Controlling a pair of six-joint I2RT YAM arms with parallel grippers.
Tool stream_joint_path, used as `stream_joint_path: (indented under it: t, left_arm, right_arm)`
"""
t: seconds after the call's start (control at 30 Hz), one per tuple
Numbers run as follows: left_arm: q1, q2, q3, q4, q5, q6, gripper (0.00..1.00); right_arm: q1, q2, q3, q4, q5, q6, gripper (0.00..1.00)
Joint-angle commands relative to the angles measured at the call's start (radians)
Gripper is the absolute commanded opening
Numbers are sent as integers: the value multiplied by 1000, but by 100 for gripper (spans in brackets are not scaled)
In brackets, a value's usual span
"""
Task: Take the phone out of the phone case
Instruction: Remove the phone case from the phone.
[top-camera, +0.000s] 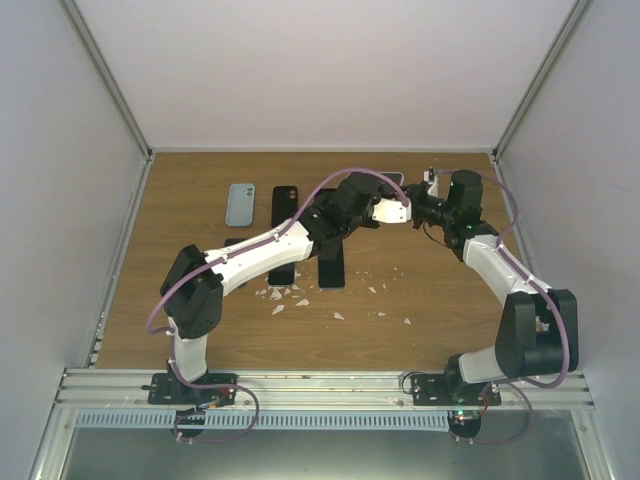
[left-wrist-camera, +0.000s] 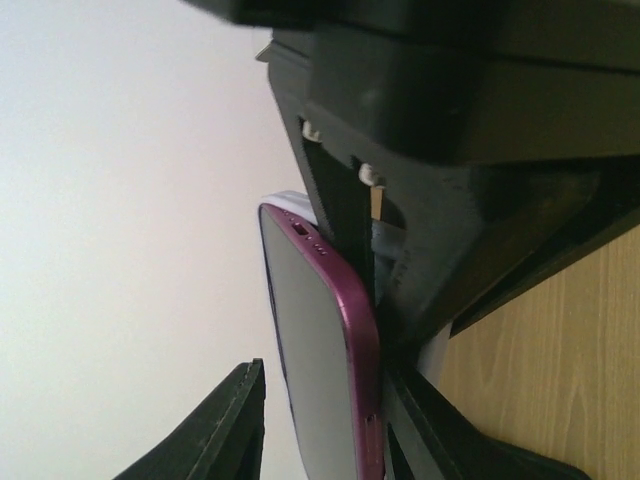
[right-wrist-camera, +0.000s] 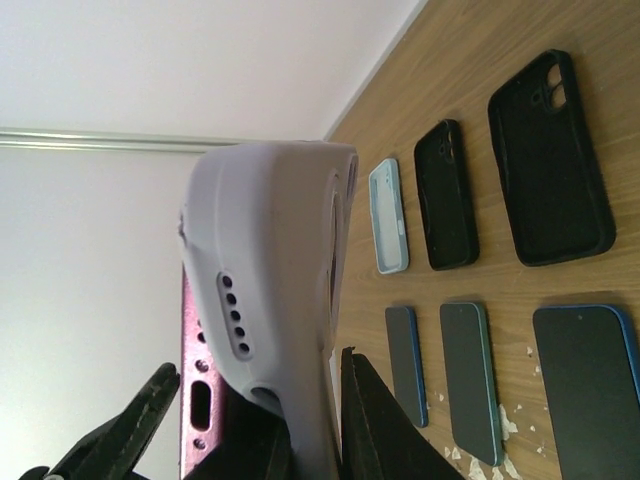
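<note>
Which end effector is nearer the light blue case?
Left. The left end effector hangs right of the light blue case; the right end effector, farther right, holds the lavender case.

Top view: high and behind, looking down over the whole table (top-camera: 190, 200). Wrist views: very close, facing opposite ways, both sharing the magenta phone (left-wrist-camera: 355, 340).

Robot lab test cell — wood-grain tabletop (top-camera: 180, 200) boxed in by plain white panels (top-camera: 330, 70) on aluminium framing (top-camera: 108, 78), left arm (top-camera: 255, 255) and right arm (top-camera: 495, 262) bolted to a slotted rail (top-camera: 320, 385) at the near edge — spare cases (right-wrist-camera: 548, 160) and bare phones (right-wrist-camera: 468, 380) laid in rows.
</note>
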Motion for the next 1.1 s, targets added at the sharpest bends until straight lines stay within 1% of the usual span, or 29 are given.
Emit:
stream_joint_path:
  t: [0.0,0.2,0.33,0.5,0.7,0.77,0.93,1.07]
  left_arm:
    - [18,29,7,113,-60,-88,35]
    - [33,31,-2,124,-48,-101,35]
    - [37,32,-2,124,-37,-108,31]
    - [52,44,8,125,-31,-119,30]
    - [61,47,17,124,-11,-146,18]
    - [70,43,25,120,7,-177,14]
    - [86,17,43,88,67,-255,1]
    - [88,-13,20,94,105,-293,0]
  right_arm:
    - [34,-35,28,110,-170,7,1]
    - [53,-40,40,124,-175,-5,1]
    - [58,-42,47,131,-180,-10,1]
    - [67,-47,50,139,-183,-21,0]
    - [72,-43,60,136,-186,-32,1]
    - [74,-43,60,132,-184,-38,1]
    - [74,-39,61,94,-170,-63,1]
    - [74,-29,66,87,-164,-68,1]
